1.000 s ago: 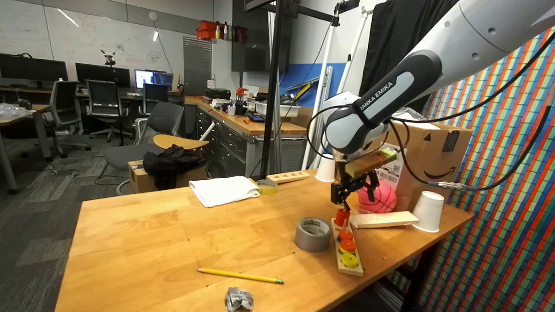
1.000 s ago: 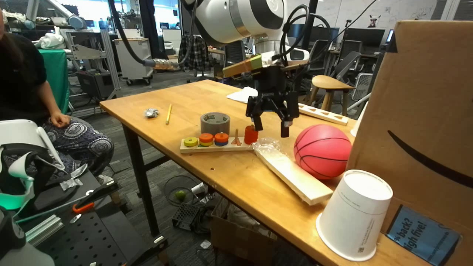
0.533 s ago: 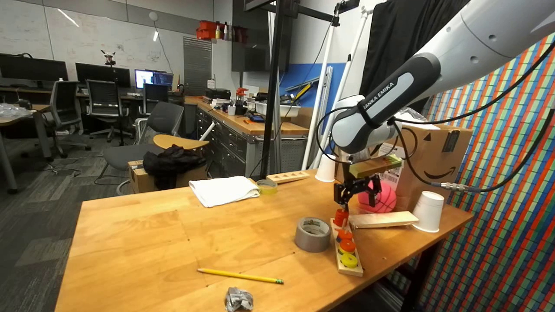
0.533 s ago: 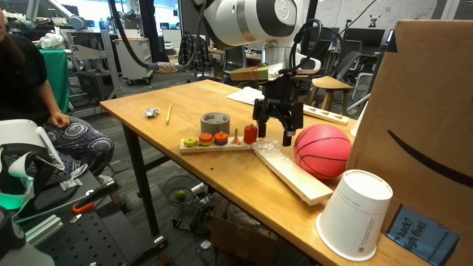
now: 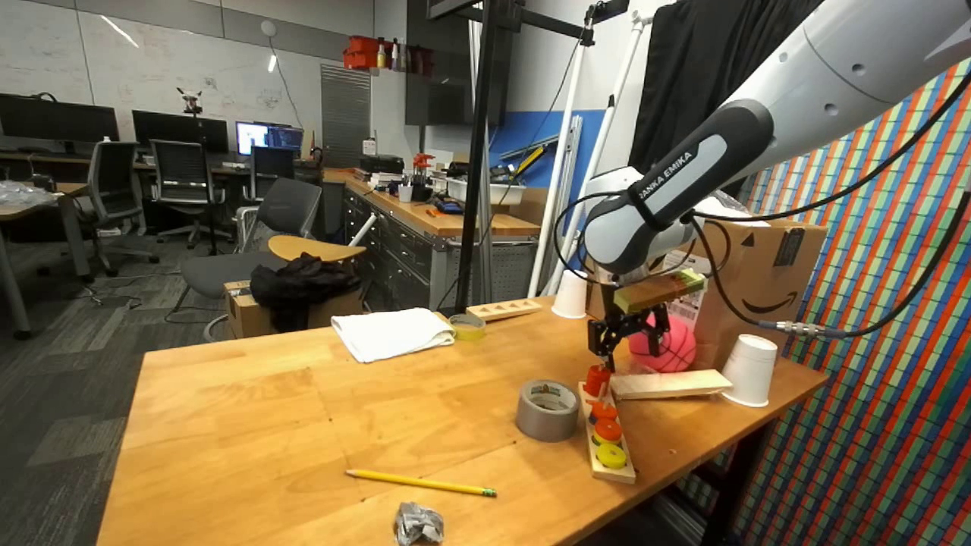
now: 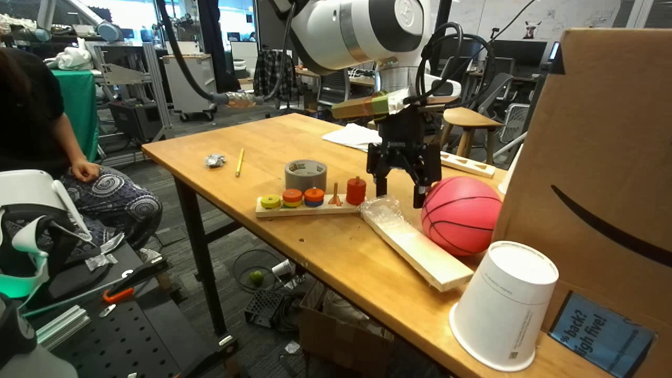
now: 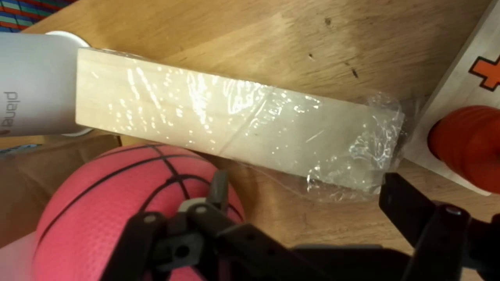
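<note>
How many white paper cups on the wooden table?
2: near cup, by the end of the plastic-wrapped wooden board; far cup, beside the brown cardboard box. Others could hide behind it.

The table point(image 5: 258, 425) carries a ball point(image 6: 462, 218) and board point(image 6: 417, 247).

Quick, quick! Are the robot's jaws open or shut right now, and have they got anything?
Gripper: open, holding nothing; one side is right by the pink basketball, but I can't tell if they touch.

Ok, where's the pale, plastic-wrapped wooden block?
In the wrist view, the block lies above centre, between the white paper cup at left and the stacked red discs at right.
</note>
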Available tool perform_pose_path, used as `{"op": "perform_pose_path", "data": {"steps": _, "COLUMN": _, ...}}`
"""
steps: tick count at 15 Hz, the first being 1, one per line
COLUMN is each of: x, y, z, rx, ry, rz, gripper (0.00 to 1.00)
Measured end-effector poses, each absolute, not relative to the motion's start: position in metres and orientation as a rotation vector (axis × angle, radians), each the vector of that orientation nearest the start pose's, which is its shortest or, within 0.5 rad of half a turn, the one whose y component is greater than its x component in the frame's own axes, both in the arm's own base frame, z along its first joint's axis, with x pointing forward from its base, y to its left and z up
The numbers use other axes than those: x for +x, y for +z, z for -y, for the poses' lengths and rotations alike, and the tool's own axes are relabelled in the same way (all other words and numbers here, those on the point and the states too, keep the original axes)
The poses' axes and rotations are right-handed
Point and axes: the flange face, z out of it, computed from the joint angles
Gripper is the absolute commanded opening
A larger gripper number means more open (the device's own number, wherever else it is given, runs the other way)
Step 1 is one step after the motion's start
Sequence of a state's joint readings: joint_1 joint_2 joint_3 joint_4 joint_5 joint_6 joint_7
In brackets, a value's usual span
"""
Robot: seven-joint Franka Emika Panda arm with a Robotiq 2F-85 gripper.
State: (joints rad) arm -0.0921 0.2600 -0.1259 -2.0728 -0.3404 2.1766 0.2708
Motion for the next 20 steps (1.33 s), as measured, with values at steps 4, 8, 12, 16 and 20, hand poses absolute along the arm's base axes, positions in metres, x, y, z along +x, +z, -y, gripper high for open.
{"op": "perform_pose_path", "data": {"steps": 4, "x": 0.551, "y": 0.297, "z": 0.141, "rx": -3.420, "ry": 0.245, "rz": -0.511, "gripper": 1.00}}
{"op": "perform_pose_path", "data": {"steps": 8, "x": 0.548, "y": 0.298, "z": 0.150, "rx": -3.416, "ry": 0.245, "rz": -0.558, "gripper": 1.00}}
{"op": "perform_pose_path", "data": {"steps": 12, "x": 0.538, "y": 0.297, "z": 0.128, "rx": -3.352, "ry": 0.188, "rz": -0.519, "gripper": 1.00}}
{"op": "perform_pose_path", "data": {"steps": 16, "x": 0.514, "y": 0.306, "z": 0.078, "rx": -3.306, "ry": 0.143, "rz": -0.409, "gripper": 1.00}}
{"op": "perform_pose_path", "data": {"steps": 20, "x": 0.509, "y": 0.309, "z": 0.078, "rx": -3.304, "ry": 0.131, "rz": -0.412, "gripper": 1.00}}
